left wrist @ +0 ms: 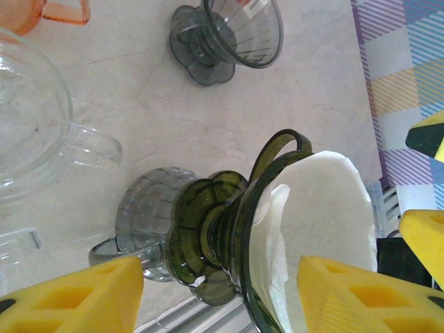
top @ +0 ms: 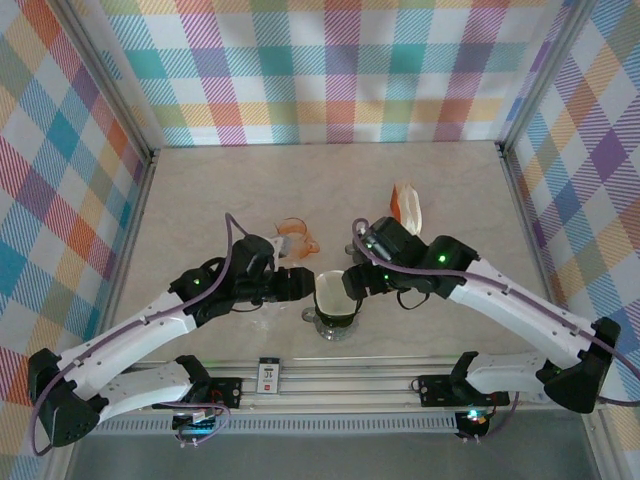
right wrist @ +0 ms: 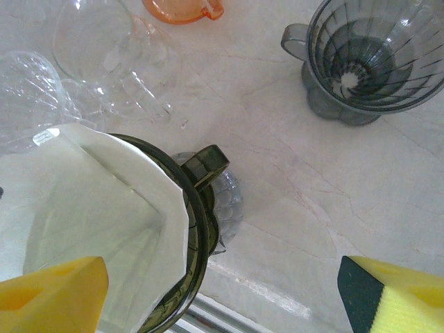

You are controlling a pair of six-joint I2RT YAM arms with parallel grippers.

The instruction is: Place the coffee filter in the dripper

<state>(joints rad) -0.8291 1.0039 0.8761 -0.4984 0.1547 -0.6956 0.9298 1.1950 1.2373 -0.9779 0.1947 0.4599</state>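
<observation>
1. The left gripper (left wrist: 220, 284) has its yellow fingers apart, with the green dripper (left wrist: 208, 236) between them. I cannot tell whether either finger touches it.
2. The white coffee filter (left wrist: 326, 208) sits inside that dripper, just beside one finger.
3. The right gripper (right wrist: 222, 284) is spread wide. The filter-lined dripper is at one finger, and a grey dripper (right wrist: 361, 55) stands well ahead.
</observation>
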